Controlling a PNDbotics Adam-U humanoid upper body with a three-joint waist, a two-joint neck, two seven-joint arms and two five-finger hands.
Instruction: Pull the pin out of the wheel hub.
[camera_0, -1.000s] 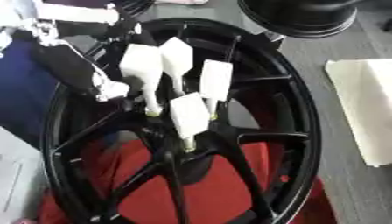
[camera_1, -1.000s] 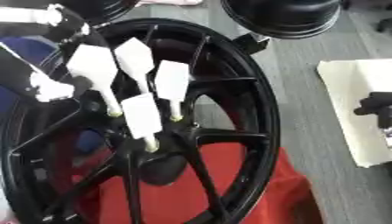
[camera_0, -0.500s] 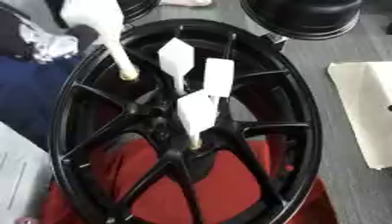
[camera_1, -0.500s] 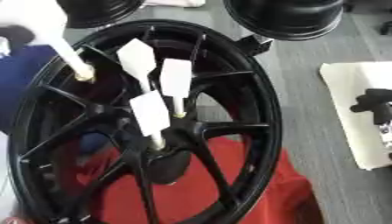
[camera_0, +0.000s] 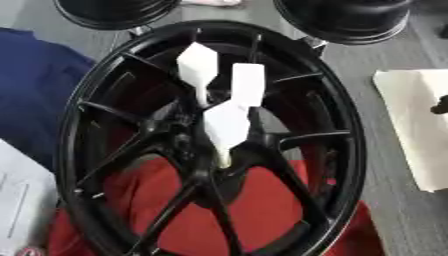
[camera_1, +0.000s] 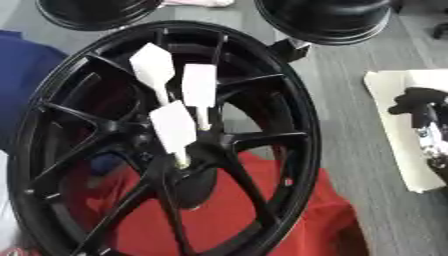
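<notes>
A large black spoked wheel (camera_0: 346, 150) lies flat across the middle of both views. Three white flat-headed pins stand in its hub (camera_0: 194, 150): one at the back left (camera_0: 198, 65), one at the back right (camera_0: 248, 82) and one nearest me (camera_0: 227, 125). No hand is at the wheel. My right hand (camera_1: 418, 106) shows at the right edge of the right eye view, over a white sheet and well away from the wheel. My left hand is out of sight.
A red cloth (camera_0: 258, 210) lies under the near part of the wheel and a blue cloth (camera_0: 35, 90) to its left. Two other black wheels (camera_0: 114, 10) (camera_0: 346, 17) sit at the far edge. A white sheet (camera_0: 411, 120) lies on the right, white paper (camera_0: 17, 205) at the lower left.
My left hand, shut on a fourth white pin, lifted it out toward the upper left and left the view. Three pins stay in the hub. The camera has barely shifted.
</notes>
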